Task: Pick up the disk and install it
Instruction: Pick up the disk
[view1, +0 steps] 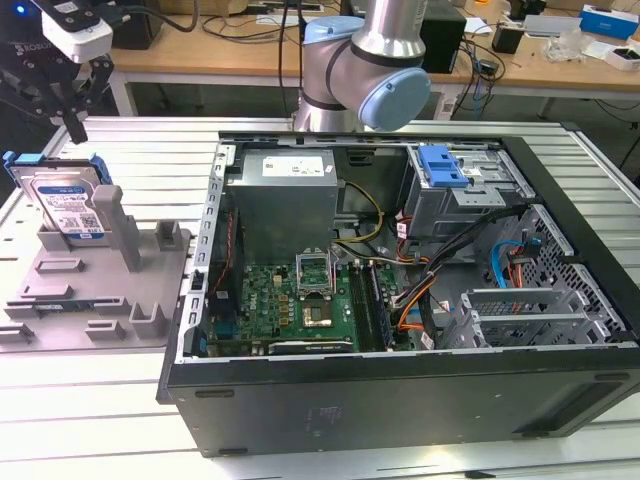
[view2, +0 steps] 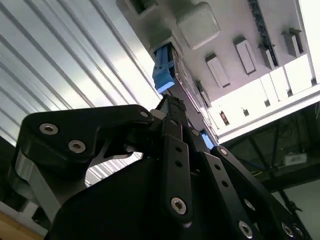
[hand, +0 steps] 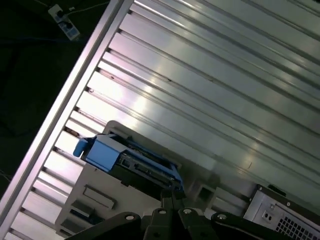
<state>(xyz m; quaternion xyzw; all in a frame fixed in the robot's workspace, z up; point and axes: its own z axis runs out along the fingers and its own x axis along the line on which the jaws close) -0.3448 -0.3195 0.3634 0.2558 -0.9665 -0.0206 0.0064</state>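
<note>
The disk stands on edge in a slot of a grey holder at the exterior view's left. Its white-and-blue label faces the camera and a blue carrier rail frames it. My gripper hangs just above the disk's upper edge, apart from it, with its black fingers drawn together and nothing between them. In both wrist views the blue carrier end of the disk lies just past my gripper, whose fingers converge to a point.
An open black computer case lies on the ribbed metal table, right of the holder. Inside are a motherboard, cables and a grey metal cage with a blue latch. The arm's base stands behind the case.
</note>
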